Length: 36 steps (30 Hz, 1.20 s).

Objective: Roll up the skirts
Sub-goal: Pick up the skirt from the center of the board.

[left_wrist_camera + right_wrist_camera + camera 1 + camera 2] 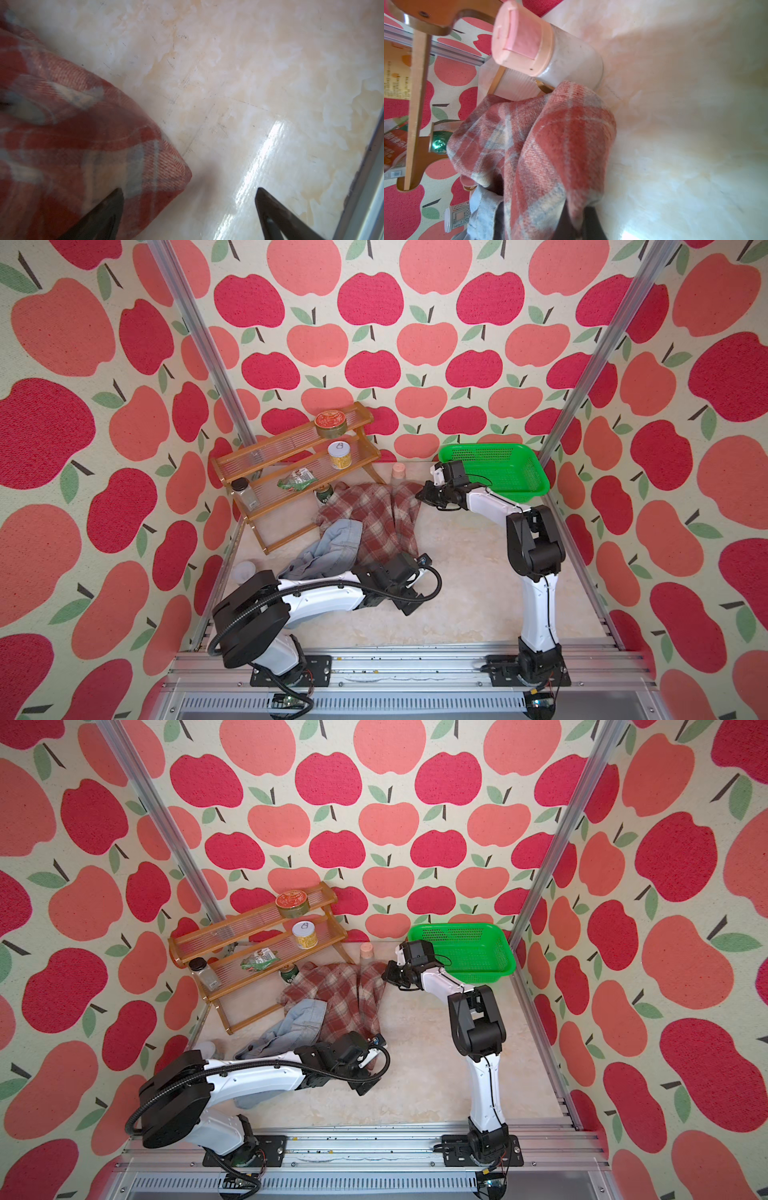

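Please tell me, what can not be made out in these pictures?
- Denim skirt: near part hidden by left arm, both top views.
- Green can: partly covered by plaid skirt, top views.
- Right gripper: mostly cut off by the picture edge, right wrist view.

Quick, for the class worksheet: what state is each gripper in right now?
Left gripper: open, holding nothing.
Right gripper: shut on the plaid skirt.
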{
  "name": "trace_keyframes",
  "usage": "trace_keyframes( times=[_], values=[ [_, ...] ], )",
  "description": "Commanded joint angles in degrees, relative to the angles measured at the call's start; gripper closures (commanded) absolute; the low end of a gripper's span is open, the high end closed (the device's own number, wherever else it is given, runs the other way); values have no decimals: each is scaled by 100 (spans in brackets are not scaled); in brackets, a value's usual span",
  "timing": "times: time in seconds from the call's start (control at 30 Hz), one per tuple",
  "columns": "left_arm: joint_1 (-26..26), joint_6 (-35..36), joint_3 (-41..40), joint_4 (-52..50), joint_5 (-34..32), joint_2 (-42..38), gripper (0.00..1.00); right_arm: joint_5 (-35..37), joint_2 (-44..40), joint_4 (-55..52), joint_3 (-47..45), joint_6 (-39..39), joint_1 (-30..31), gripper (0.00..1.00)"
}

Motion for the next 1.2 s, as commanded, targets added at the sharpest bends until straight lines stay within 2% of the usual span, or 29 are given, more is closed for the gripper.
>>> trace_keyframes(
  times=[0.0, 0.07, 0.1, 0.13, 0.17, 0.2, 0.3, 0.4, 0.47, 0.57, 0.7, 0.77, 0.97, 1.17],
  values=[
    [-22, -367, 341, -182, -526, 493, 0, 9, -282, 123, -196, -123, -58, 100],
    [-58, -478, 491, -441, -819, 691, 3, 25, -377, 108, -268, -160, -75, 100],
    [-81, -516, 556, -574, -991, 768, 9, 17, -427, 107, -295, -172, -97, 100],
    [-75, -549, 621, -707, -1120, 836, 21, 11, -462, 101, -311, -172, -109, 100],
    [-79, -582, 697, -866, -1259, 926, 39, -5, -506, 106, -333, -183, -131, 100],
    [-86, -604, 768, -994, -1363, 1003, 51, -7, -542, 107, -349, -184, -146, 100],
    [-146, -478, 859, -1111, -1394, 1138, 73, -34, -663, 107, -402, -203, -180, 100],
    [-314, -325, 929, -1195, -1724, 970, 87, -94, -809, 90, -482, -242, -246, 100],
    [-404, -148, 978, -1265, -2023, 646, 88, -181, -947, 67, -532, -307, -314, 100],
    [-446, 302, 1039, -1264, -2273, -328, 89, -421, -1224, -111, -490, -608, -407, 100],
    [-317, 981, 1311, -1259, -1783, -1681, 88, -696, -1824, -248, -420, -800, -621, 100],
    [-176, 1095, 1649, -1508, -1475, -2018, 87, -833, -2069, -395, -256, -835, -710, 100],
    [-275, 1328, 3087, -2631, -1193, -1937, 86, -687, -2949, -1256, 389, -1194, -744, 100],
    [-437, 1233, 3466, -2285, -590, -2181, 85, -117, -3874, -2287, 945, -1674, -761, 100]
  ],
)
